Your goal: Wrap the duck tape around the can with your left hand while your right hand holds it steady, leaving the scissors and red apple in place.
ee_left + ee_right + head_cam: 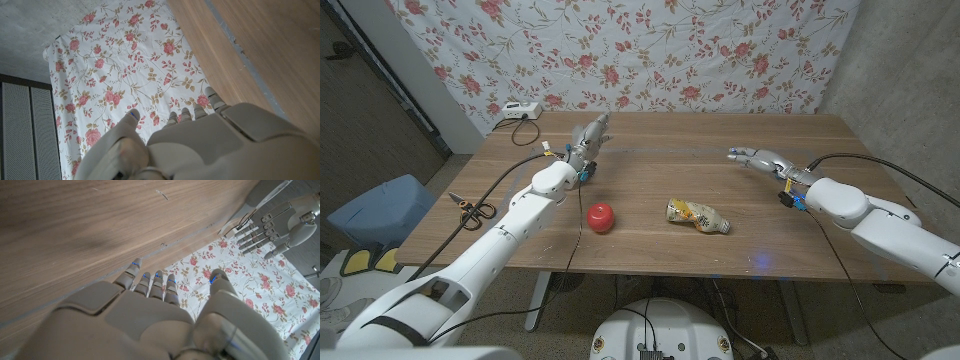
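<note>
Head view is showing the can (698, 216) lying on its side mid-table, apple (601, 216) just beside, scissors (472, 209) at the left edge. No tape anywhere I can spot. Left hand (587, 137) and right hand (757, 157) are hovering farther back, fingers spread, holding nothing, and the can could roll into the apple if it's grabbed sloppily.

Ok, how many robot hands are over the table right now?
2: the left hand is raised above the table's far left part, the right hand hovers at the far right. Both hold nothing.

Crumpled can (698, 216), apparently sideways, mid-table
</note>
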`<state>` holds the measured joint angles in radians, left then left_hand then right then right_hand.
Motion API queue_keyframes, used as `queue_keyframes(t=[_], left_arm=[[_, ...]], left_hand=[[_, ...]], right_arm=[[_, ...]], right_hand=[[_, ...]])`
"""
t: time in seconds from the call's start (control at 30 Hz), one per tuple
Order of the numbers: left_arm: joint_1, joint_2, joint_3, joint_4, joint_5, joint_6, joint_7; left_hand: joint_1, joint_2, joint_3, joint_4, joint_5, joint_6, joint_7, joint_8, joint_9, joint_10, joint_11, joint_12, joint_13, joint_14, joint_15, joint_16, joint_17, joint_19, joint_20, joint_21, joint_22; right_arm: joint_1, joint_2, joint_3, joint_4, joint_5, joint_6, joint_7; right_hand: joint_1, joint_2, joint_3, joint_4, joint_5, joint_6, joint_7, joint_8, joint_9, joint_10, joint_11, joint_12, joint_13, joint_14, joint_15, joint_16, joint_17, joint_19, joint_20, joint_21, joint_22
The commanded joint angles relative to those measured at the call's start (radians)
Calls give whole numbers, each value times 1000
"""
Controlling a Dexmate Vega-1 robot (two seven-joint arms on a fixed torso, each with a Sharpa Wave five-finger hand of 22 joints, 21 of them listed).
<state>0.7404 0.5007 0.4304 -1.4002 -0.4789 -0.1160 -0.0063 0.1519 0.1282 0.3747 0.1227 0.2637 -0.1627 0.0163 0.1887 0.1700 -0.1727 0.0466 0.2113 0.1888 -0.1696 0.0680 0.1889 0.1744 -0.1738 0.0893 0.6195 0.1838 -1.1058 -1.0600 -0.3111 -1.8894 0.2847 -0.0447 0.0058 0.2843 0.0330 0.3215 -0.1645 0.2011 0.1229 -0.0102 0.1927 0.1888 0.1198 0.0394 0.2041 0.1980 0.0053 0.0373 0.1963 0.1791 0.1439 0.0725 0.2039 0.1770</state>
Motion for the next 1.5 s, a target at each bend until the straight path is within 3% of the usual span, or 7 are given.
queue_keyframes(t=[0.03, 0.3, 0.37, 0.5, 0.73, 0.97, 1.5], left_arm=[[-21, -9, 11, 5, 12, 11, -7], [-25, -11, 13, 1, 18, 9, -9], [-24, -12, 13, 0, 17, 8, -9], [-21, -13, 12, -1, 14, 5, -12], [-17, -12, 12, -4, 13, -1, -15], [-17, -11, 14, -3, 11, 1, -22], [-20, -15, 20, -6, 8, 9, -29]], left_hand=[[7, -3, 3, 1, 4, 3, -4, 3, 4, 1, 6, 5, 2, 2, 4, 3, 3, -19, 5, -3, 2], [6, -3, 3, 1, 5, 4, -3, 2, 4, 1, 6, 5, 2, 2, 4, 3, 3, -18, 6, -4, 2], [6, -3, 3, 1, 5, 4, -4, 1, 4, 1, 7, 4, 2, 2, 3, 3, 3, -18, 7, -5, 2], [6, -3, 3, 1, 5, 4, -5, 1, 4, 1, 7, 4, 2, 2, 2, 2, 3, -18, 7, -5, 2], [6, -3, 2, 1, 5, 5, -6, 0, 5, 1, 8, 4, 2, 3, 2, 2, 3, -17, 8, -7, 2], [5, -4, 2, 2, 6, 6, -6, -1, 5, 2, 8, 3, 2, 3, 2, 2, 3, -17, 8, -9, 2], [3, -4, 0, 3, 7, 6, -5, -2, 5, 3, 8, 2, 2, 3, 2, 1, 3, -15, 8, -12, 2]], right_arm=[[-37, -96, 10, -106, -59, -91, 36], [-58, -153, 11, -193, -108, -169, 40], [-65, -168, 13, -219, -126, -191, 35], [-77, -196, 20, -278, -156, -247, 28], [-57, -247, 2, -381, -213, -367, 71], [0, -276, -55, -445, -248, -469, 163], [169, -282, -228, -539, -379, -622, 379]], right_hand=[[4, -11, 0, -6, -4, 5, 11, 5, 2, -4, 2, -3, 2, 0, 11, 4, 6, 5, 15, 1, 2], [14, -33, -6, -10, -1, 1, 15, 6, 3, -6, -1, -3, 3, 7, 15, 6, 7, 6, 31, 0, 2], [37, -62, -11, -11, 7, -11, 18, 6, 6, -4, -2, 0, 7, 53, 13, 22, 10, 42, 62, 13, 4], [97, -65, 4, -12, 21, -9, 23, 15, 9, 2, -4, 5, 12, 112, -15, 41, 18, 90, 80, 28, 8], [190, -90, 22, -9, 47, 58, 44, 45, 26, 117, 37, 73, 44, 182, -35, 61, 36, 105, 58, 27, 12], [174, -131, -12, 12, 69, 23, 41, 27, 31, 0, 39, 37, 59, 103, -7, 31, 53, 86, 36, 17, 13], [171, -141, -24, 18, 81, 22, 49, 26, 31, 18, 45, 43, 61, 115, -7, 38, 55, 100, 17, 21, 13]])
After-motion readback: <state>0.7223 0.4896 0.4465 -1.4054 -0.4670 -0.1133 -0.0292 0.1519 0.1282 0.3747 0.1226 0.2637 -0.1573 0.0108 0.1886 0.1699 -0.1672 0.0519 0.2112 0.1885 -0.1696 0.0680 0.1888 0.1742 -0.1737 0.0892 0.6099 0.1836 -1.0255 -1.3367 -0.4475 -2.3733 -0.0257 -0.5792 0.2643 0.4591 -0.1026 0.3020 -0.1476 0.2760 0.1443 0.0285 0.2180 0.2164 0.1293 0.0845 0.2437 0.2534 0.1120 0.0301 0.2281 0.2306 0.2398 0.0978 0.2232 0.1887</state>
